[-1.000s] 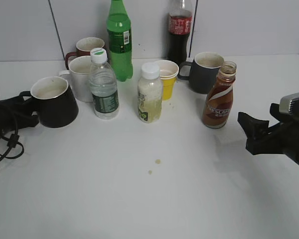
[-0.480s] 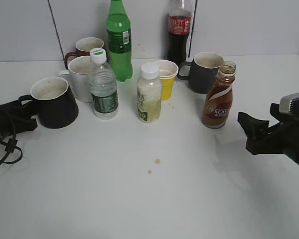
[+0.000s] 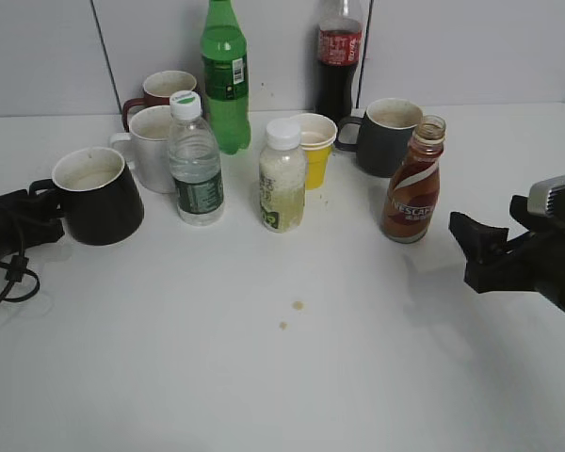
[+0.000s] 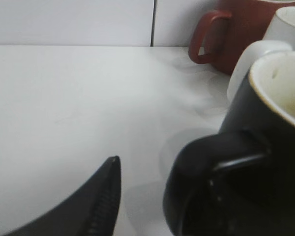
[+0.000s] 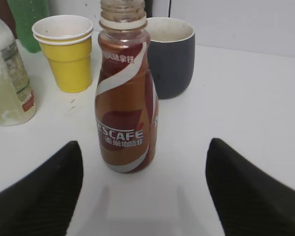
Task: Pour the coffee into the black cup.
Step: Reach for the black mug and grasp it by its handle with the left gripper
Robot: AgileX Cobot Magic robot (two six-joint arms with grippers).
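Note:
The coffee bottle (image 3: 412, 193), curvy, uncapped, with a brown-and-white swirl label, stands upright right of centre. It also shows in the right wrist view (image 5: 125, 113). My right gripper (image 3: 490, 237) is open and empty, a short way to the bottle's right, with the bottle ahead between the fingers (image 5: 44, 196). The glossy black cup (image 3: 99, 202) stands at the far left. My left gripper (image 3: 33, 212) is at its squarish handle (image 4: 211, 191). One finger (image 4: 101, 206) stands clear of the handle; the other is hidden behind it.
A dark grey mug (image 3: 386, 137) and stacked yellow paper cups (image 3: 315, 151) stand behind the coffee. A milky bottle (image 3: 282, 179), water bottle (image 3: 196, 165), white mug (image 3: 153, 146), maroon mug (image 3: 165, 89), green bottle (image 3: 226, 75) and cola bottle (image 3: 339, 56) crowd the back. Cables (image 3: 5, 273) lie at the left.
The black cup has slid a little to the left together with my left gripper. The right gripper and the coffee bottle have not moved.

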